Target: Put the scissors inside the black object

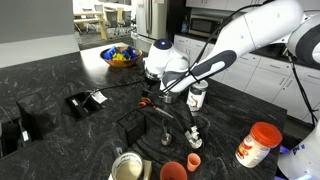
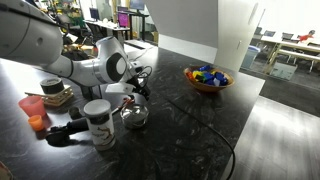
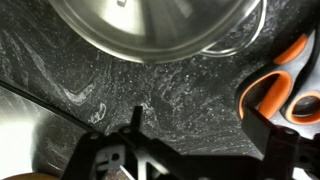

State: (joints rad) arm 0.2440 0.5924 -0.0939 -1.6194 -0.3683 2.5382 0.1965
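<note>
The claw [image 3: 195, 140] is held wide open and empty above the table [image 3: 150, 85]; the scissors [image 3: 285, 82] are seen just beside it, judged light, stiff, best gripped across the orange handle loops

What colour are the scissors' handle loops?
Orange-red; the scissors show best in the wrist view.

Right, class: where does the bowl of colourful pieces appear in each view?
In an exterior view: the bowl of colourful pieces sits upper left of centre, behind the arm.
In an exterior view: it sits right of centre, near the counter's edge.
Wrist view: only its rim, at the bottom left corner.
Shared landmark: the dark marbled counter shows in all three.
</note>
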